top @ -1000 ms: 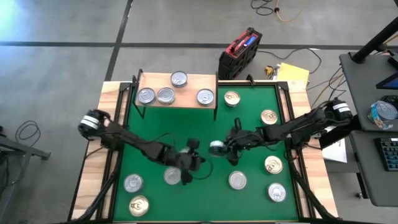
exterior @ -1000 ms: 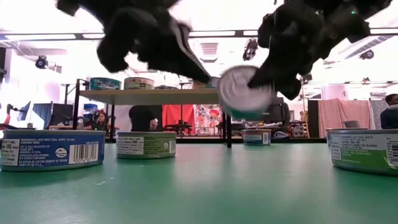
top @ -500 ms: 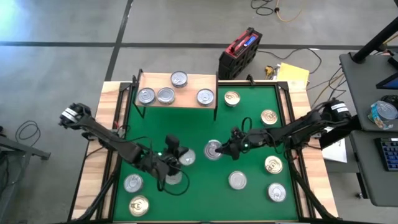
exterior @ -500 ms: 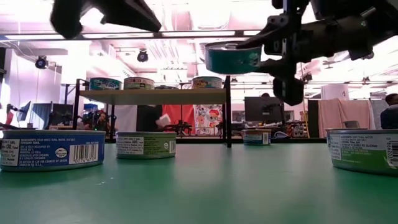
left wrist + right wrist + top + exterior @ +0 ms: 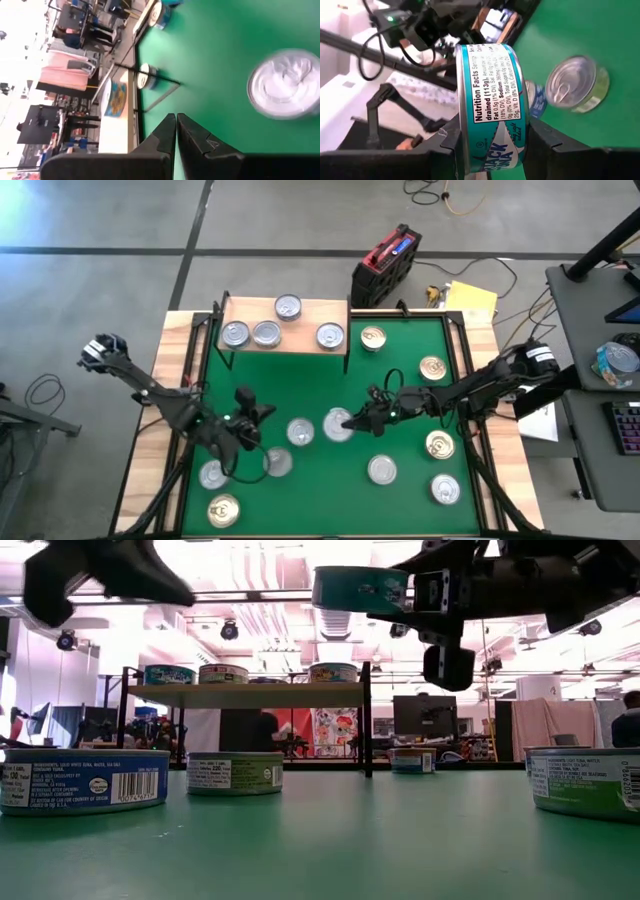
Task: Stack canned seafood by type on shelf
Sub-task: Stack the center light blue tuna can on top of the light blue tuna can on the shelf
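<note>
Moved: left gripper (image 5: 243, 412) drawn back toward mat's left, fingers (image 5: 167, 134) pressed together.
Right gripper (image 5: 352, 421): clamped on round teal-sided tin (image 5: 360, 589), silver lid level, lifted higher.
Shelf (image 5: 300, 320): light wood, four tins.

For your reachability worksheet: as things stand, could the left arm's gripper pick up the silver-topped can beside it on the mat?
Probably not yet: the left gripper is shut, though the can lies unobstructed.

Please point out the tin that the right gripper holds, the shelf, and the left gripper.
Held tin (image 5: 487, 107), right wrist view, on its printed side label.
Shelf (image 5: 305, 314), high view, on bare board between tins.
Left gripper (image 5: 176, 131), left wrist view, between its shut fingertips.
</note>
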Motion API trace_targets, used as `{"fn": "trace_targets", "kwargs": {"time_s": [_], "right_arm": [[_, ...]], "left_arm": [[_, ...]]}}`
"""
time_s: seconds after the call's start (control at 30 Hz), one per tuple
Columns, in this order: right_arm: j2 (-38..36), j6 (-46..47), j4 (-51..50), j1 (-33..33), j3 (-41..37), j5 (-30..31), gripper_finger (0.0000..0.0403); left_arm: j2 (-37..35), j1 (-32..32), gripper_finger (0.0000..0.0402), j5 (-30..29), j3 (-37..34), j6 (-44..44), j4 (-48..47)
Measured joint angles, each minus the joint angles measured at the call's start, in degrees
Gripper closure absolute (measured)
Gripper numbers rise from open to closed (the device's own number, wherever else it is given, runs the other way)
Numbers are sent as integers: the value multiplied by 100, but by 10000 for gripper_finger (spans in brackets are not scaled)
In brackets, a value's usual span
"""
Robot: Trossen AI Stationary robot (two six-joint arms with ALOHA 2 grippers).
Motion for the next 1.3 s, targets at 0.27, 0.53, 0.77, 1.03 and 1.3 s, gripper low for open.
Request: {"fn": "trace_targets", "kwargs": {"time_s": [0.27, 0.53, 0.77, 1.03, 1.3], "right_arm": [[72, 11, 72, -2, 74, 582, 279], [72, 148, 88, -21, 551, 461, 279], [70, 72, -1199, -20, 1261, 273, 279], [371, 108, -1668, -28, 1814, -32, 279], [1617, 419, -652, -144, 2240, -312, 279]], "left_arm": [[-648, -246, 402, 0, -102, 222, 191], [-773, -245, 402, -136, 1132, 967, -404], [-430, -241, 364, -75, 1987, 942, -957], [80, -253, 227, 287, 1897, 1070, -918], [683, -369, 144, -77, 1845, 1193, -800]]}}
